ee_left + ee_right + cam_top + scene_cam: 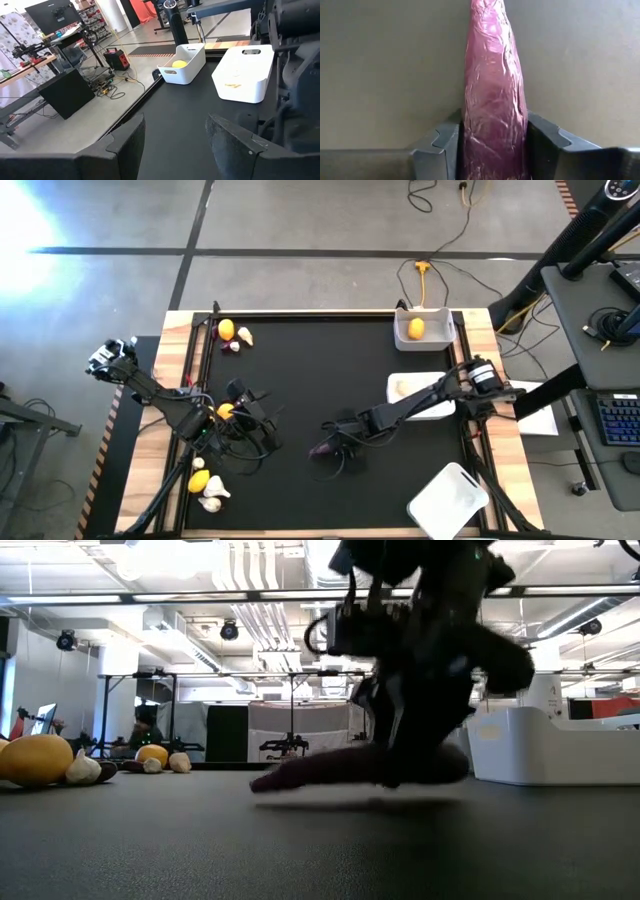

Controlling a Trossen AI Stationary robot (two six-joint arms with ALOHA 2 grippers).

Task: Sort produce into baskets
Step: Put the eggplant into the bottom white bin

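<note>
Purple and wrinkled, the eggplant [492, 90] fills the right wrist view, long and tapering to a point, its glossy skin creased. It is held just above the black table [320, 370], about the middle of the mat, its narrow tip pointing away from the right gripper [338, 442]. That gripper's two dark fingers [437, 145] press against the fat end from either side, closed on it. In the low view the eggplant [340, 768] hangs a little above the table under the dark arm.

Beyond the eggplant, toward the table's right edge, stand three white baskets: one [424, 328] at the far corner with a lemon [416, 328] inside, one [420, 392] under the right arm, one [448, 500] at the near corner.

On the other side of the eggplant, the left gripper [262, 412] hovers with its fingers [125, 145] spread apart, holding nothing. A lemon [226, 411] sits beneath that arm. More lemons and garlic bulbs [211, 502] lie at the table's left corners.
</note>
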